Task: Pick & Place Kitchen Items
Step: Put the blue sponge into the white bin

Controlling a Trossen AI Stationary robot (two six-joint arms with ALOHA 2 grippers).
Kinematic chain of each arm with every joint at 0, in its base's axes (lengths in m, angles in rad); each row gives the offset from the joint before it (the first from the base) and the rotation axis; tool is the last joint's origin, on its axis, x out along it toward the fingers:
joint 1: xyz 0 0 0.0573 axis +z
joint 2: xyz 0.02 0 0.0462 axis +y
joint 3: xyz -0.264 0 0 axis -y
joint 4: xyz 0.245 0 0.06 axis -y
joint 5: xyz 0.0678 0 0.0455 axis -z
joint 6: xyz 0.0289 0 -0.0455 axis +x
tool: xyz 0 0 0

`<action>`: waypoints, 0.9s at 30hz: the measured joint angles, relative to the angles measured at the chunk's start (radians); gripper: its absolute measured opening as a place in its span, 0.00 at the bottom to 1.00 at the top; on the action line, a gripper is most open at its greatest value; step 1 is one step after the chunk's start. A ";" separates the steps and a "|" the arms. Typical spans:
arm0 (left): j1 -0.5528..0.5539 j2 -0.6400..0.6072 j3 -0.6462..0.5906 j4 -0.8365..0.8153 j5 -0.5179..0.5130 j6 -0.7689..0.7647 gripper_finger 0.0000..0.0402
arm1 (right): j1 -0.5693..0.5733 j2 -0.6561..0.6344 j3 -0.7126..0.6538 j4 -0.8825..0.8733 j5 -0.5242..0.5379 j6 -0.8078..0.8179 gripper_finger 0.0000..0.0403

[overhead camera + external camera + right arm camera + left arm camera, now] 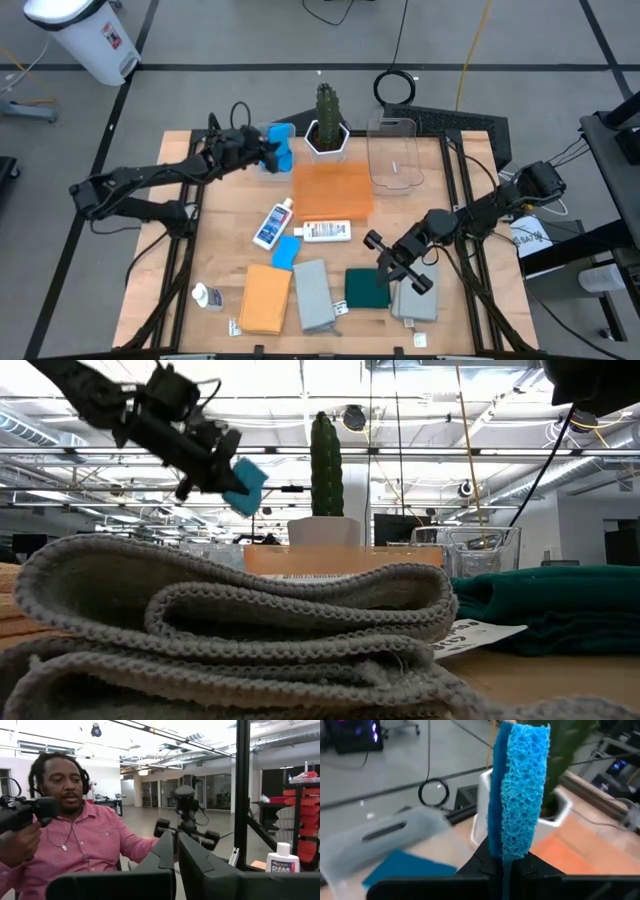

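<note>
My left gripper [268, 150] is at the table's far left, shut on a bright-blue sponge [520, 790] held high in the low view [245, 485], beside the cactus. Another blue sponge [405, 867] lies below it in a clear bin [385, 832]. My right gripper [388, 262] is shut and empty above the dark green cloth [366, 288]. Two white bottles [272, 222] [325, 231], a blue sponge [285, 250], an orange cloth [265, 298] and grey cloths [313, 295] [415, 300] lie flat on the table. A small bottle [205, 295] lies near the front left. My left gripper pinches the sponge between its two fingers, one on each broad face, at one end of the sponge [507, 852]. The sponge stands on edge and sticks out beyond the fingertips. It is lifted clear of the table, and the fingers slant down toward the table's right.
A cactus in a white pot [326, 130] stands at the far middle, close to the held sponge. A flat orange tray [333, 190] lies in front of it and a clear bin [395, 155] to its right. A person [75, 835] sits on the near side of the table.
</note>
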 joint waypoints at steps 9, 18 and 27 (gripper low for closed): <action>0.085 0.152 -0.060 0.127 0.042 -0.101 0.02 | -0.030 0.000 0.000 -0.015 0.000 0.000 0.00; 0.086 0.260 -0.060 0.150 0.042 -0.142 0.03 | -0.031 0.000 0.000 -0.015 0.000 0.000 0.00; 0.091 0.260 -0.060 0.153 0.039 -0.176 0.29 | -0.031 0.000 0.000 -0.015 0.000 0.000 0.00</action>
